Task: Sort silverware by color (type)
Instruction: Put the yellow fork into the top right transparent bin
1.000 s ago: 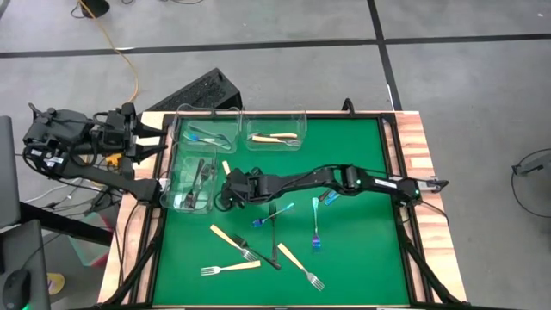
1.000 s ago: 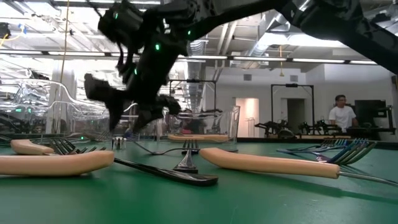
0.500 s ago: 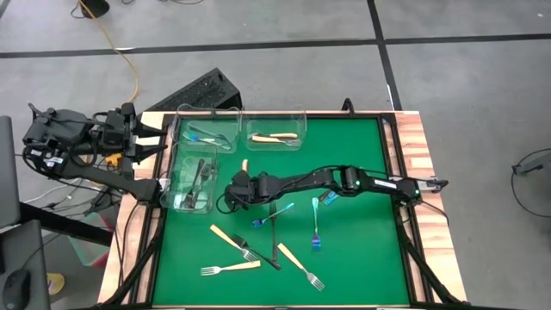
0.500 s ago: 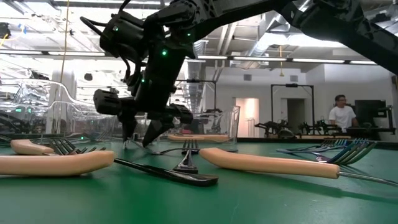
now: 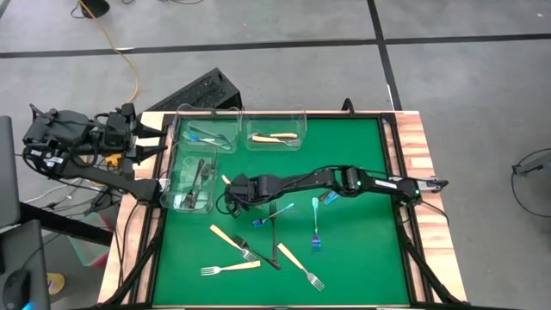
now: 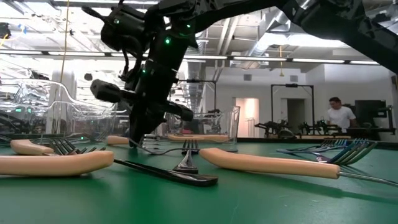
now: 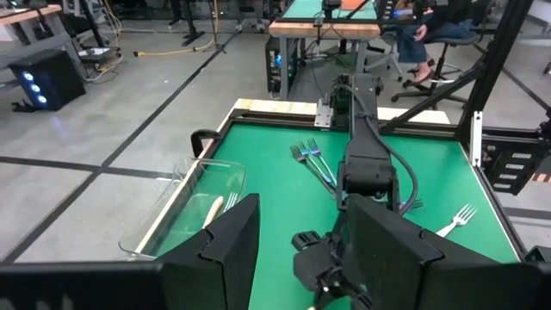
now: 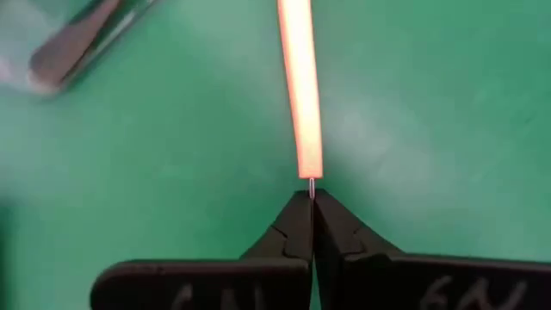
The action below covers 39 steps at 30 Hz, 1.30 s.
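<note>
Right gripper [image 8: 312,200] down on the green mat [image 5: 362,250], fingertips pinched together on the metal neck of a tan-handled fork [image 8: 300,86] lying at nine o'clock from centre, beside the clear bin [image 5: 191,182]; left gripper [image 5: 159,142] parked off-table at ten o'clock, fingers apart, empty.

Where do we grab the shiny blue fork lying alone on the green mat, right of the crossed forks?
Mid-handle, from straight above, closing across the width. The shiny blue fork lies flat on the green mat, pointing near-to-far, nothing touching it, so both long sides are free.
</note>
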Each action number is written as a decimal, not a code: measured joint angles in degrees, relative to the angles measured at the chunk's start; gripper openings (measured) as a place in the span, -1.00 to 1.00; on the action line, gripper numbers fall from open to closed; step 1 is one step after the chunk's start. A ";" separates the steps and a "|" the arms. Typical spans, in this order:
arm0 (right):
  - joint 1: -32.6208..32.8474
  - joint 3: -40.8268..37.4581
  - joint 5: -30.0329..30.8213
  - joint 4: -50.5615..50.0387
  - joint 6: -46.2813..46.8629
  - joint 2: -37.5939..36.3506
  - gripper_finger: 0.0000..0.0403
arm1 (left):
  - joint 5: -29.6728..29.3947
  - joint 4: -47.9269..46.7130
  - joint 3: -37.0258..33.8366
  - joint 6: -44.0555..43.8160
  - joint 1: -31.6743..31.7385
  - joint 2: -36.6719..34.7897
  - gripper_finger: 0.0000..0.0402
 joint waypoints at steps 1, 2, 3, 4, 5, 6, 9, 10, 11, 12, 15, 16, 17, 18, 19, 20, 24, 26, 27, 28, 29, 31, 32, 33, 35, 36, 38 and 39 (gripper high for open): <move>0.02 1.13 -0.90 -1.50 -0.12 0.00 -0.93 | 0.00 0.00 0.00 0.02 0.00 0.00 -0.20; 0.10 1.81 -1.75 -2.63 -0.73 0.00 -0.93 | 0.00 0.00 0.00 0.02 0.00 0.00 -0.20; 0.32 1.76 -2.30 -2.49 -0.97 -0.06 -0.93 | 0.00 0.00 0.00 0.02 0.00 0.00 -0.20; 0.44 1.59 -2.33 -2.18 -0.99 -0.17 -0.93 | 0.00 0.00 0.00 0.06 0.00 0.00 -0.20; 0.46 1.57 -2.62 -3.03 -1.07 -0.96 -0.94 | -0.02 0.00 0.00 0.24 0.00 -0.02 -0.20; 0.42 1.54 -3.35 -4.14 -1.46 -1.60 -0.95 | 0.00 -0.08 0.00 0.53 0.00 0.00 -0.20; 0.75 1.74 -4.38 -4.52 -2.81 -3.83 -0.96 | 0.00 -0.50 0.00 0.63 0.00 -0.02 -0.20; 0.75 1.67 -4.42 -5.62 -3.63 -5.05 -0.96 | 0.02 -0.64 0.00 0.63 0.00 -0.02 -0.20; 0.87 1.63 -4.50 -6.62 -4.69 -6.06 -0.96 | 0.00 -0.66 0.00 0.63 0.00 -0.02 -0.20; 1.12 1.65 -3.83 -7.58 -5.29 -6.68 -0.96 | 0.00 -0.72 0.00 0.63 0.00 -0.02 -0.20; 1.50 1.69 -2.25 -9.30 -6.67 -10.29 -0.96 | -0.17 -0.78 0.00 0.77 0.00 0.00 -0.20; 1.71 1.68 -1.10 -10.17 -7.52 -11.45 -0.96 | -0.53 -0.78 0.00 0.95 0.00 -0.02 -0.20; 1.88 1.70 0.15 -9.97 -7.85 -12.79 -0.96 | -0.94 -0.79 0.00 1.18 0.00 -0.02 -0.20; 1.92 1.70 1.06 -10.56 -8.54 -14.73 -0.96 | -1.43 -0.78 0.00 1.38 0.00 -0.02 -0.20; 1.95 1.71 2.10 -11.42 -9.14 -16.23 -0.96 | -1.79 -0.79 0.00 1.53 0.00 0.00 -0.20; 1.95 1.85 3.02 -12.12 -9.53 -17.29 -0.96 | -2.13 -0.79 0.00 1.55 0.00 -0.02 -0.20; 1.85 1.81 7.35 -15.51 -10.78 -21.62 -0.96 | -3.36 -0.79 0.00 1.56 0.01 -0.02 -0.20; 1.83 1.68 9.27 -17.61 -11.26 -23.94 -0.96 | -3.50 -0.80 0.00 1.08 0.02 -0.01 -0.20; 2.05 1.59 9.96 -18.88 -12.16 -25.08 -0.96 | -3.53 -0.82 0.00 0.89 0.02 0.00 -0.20; 2.14 1.74 11.04 -19.64 -13.26 -25.52 -0.96 | -3.54 -0.83 0.00 0.83 0.02 -0.02 -0.20; 2.10 1.95 11.89 -19.64 -14.30 -26.63 -0.96 | -3.60 -0.83 0.00 0.81 0.02 -0.02 -0.20; 2.34 1.81 13.72 -23.60 -16.16 -29.20 -0.96 | -4.12 -0.83 -0.02 0.59 0.02 0.00 -0.20; 2.25 1.83 15.21 -25.49 -17.48 -29.18 -0.96 | -4.19 -0.85 -0.02 0.26 0.01 0.00 -0.20; 2.05 1.83 16.83 -26.07 -18.74 -29.42 -0.96 | -4.29 -0.89 -0.02 -0.10 0.02 -0.02 -0.20; 1.73 1.59 20.58 -29.30 -21.16 -30.79 -0.96 | -4.57 -1.05 -0.02 -0.82 0.02 0.01 -0.20; 1.48 1.54 22.35 -30.97 -23.39 -30.68 -0.96 | -4.64 -1.05 -0.02 -1.16 0.01 0.01 -0.20; 0.41 1.66 23.98 -30.71 -26.64 -31.77 -0.96 | -5.25 -1.29 -0.02 -1.98 0.01 0.00 -0.20; -0.17 1.59 23.98 -31.59 -28.20 -32.73 -0.96 | -5.98 -1.43 -0.02 -2.41 0.00 0.02 -0.20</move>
